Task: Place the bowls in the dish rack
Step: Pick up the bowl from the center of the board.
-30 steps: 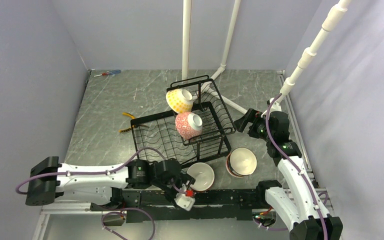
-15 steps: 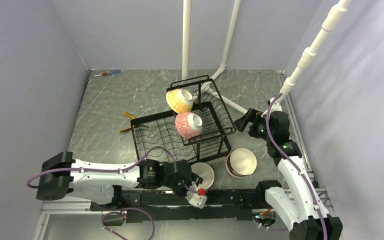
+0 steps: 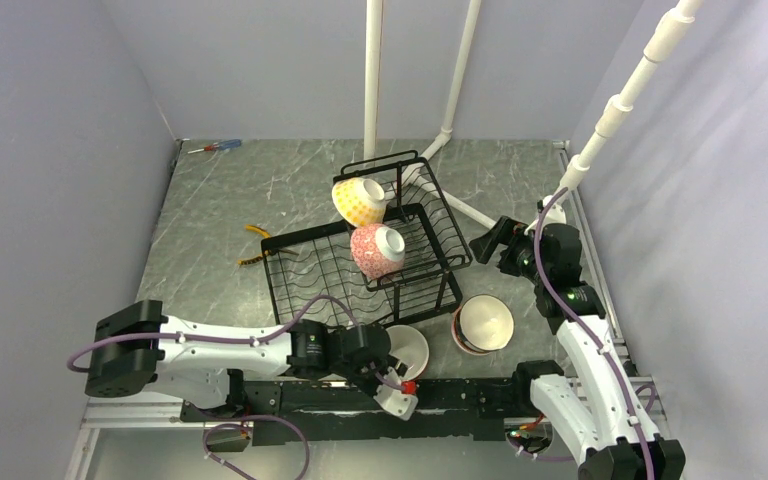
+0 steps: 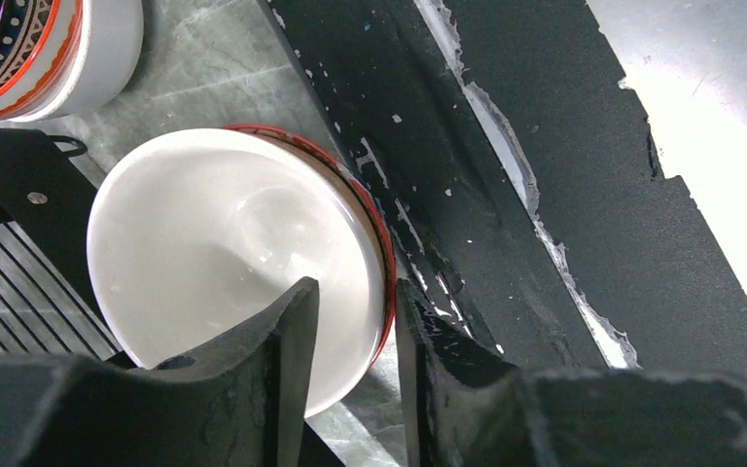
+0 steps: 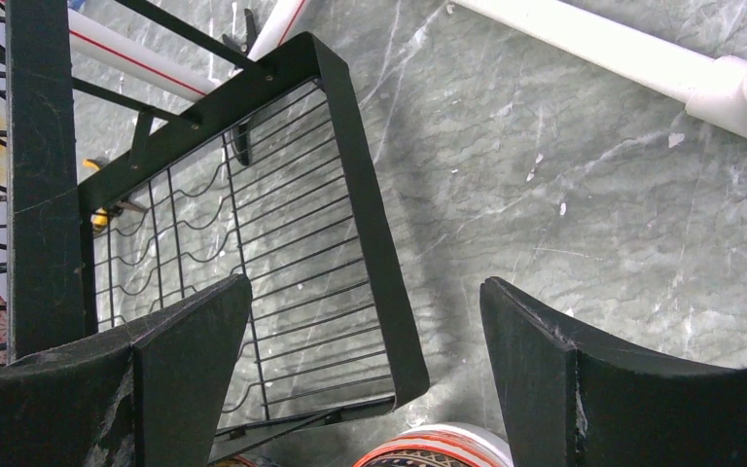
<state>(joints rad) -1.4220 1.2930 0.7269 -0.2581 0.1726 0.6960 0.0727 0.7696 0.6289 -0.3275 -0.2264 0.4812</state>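
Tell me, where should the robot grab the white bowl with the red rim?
By its rim, on the side nearest the arms, coming down from above. The white bowl sits upright, mouth open, so one finger fits inside and one outside the thin wall. The left gripper straddles that edge; the dish rack crowds the far side.

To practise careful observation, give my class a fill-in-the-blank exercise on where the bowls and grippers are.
The dish rack holds ___ bowls.
The rack's farther bowl is ___ with dots.
The left gripper has one finger inside the white bowl, one ___ it.
The right gripper holds ___.
Missing: two; yellow; outside; nothing.
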